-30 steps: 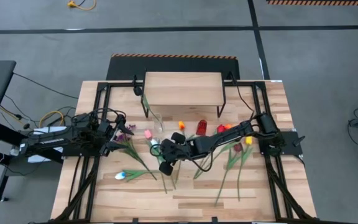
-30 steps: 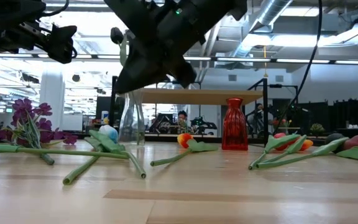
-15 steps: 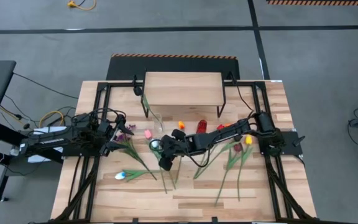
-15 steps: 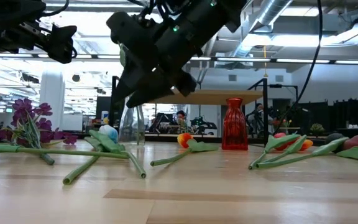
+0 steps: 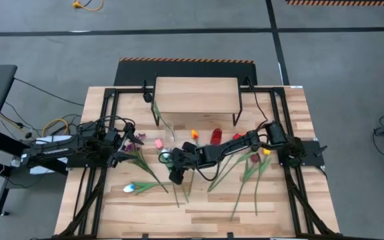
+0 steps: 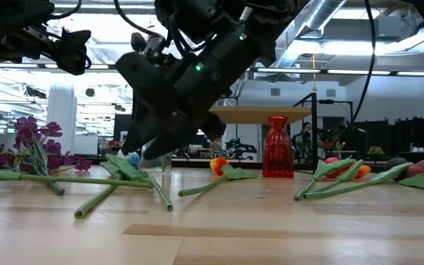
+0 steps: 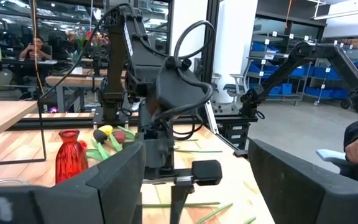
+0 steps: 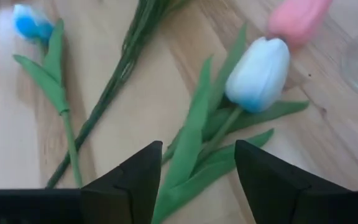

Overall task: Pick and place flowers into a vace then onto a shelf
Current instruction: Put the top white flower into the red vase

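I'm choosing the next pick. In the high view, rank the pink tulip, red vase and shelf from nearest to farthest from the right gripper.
1. Pink tulip, just left of the right gripper.
2. Red vase, to its right, toward the back.
3. Shelf, at the table's back edge.

robot lab, exposed ducts [image 6: 322, 22]; parts bins [image 7: 272, 68]

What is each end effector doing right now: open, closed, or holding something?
Left end effector: open, holding nothing.
Right end effector: open, empty, over a pale tulip.
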You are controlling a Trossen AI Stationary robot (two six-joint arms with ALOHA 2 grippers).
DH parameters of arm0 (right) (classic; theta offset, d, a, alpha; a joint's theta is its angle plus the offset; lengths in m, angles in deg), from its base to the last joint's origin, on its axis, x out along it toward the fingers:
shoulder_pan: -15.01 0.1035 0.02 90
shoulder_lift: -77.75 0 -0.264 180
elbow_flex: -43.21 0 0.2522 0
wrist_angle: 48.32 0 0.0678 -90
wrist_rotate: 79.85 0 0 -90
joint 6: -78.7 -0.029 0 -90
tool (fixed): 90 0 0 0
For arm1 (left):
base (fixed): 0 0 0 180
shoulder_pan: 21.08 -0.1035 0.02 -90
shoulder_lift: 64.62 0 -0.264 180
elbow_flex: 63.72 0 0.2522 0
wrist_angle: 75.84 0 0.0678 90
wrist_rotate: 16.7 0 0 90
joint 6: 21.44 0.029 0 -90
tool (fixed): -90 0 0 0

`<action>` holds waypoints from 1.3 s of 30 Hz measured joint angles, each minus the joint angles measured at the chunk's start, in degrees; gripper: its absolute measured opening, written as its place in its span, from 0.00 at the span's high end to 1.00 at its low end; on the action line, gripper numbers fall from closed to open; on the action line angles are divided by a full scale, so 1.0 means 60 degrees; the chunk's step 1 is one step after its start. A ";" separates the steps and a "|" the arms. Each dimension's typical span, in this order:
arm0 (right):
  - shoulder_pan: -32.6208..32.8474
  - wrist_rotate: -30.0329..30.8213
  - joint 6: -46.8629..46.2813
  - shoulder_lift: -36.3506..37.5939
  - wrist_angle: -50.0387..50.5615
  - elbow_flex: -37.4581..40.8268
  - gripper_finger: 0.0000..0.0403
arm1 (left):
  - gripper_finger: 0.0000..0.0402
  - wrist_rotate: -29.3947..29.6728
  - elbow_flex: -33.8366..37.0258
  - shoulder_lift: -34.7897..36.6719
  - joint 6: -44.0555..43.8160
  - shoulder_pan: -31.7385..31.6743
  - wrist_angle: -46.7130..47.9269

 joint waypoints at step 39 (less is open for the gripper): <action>-0.0047 -0.0255 -0.0418 -0.0867 -0.0370 -0.0025 0.96 | 0.31 0.0000 0.0000 0.0000 0.0006 -0.0003 -0.0005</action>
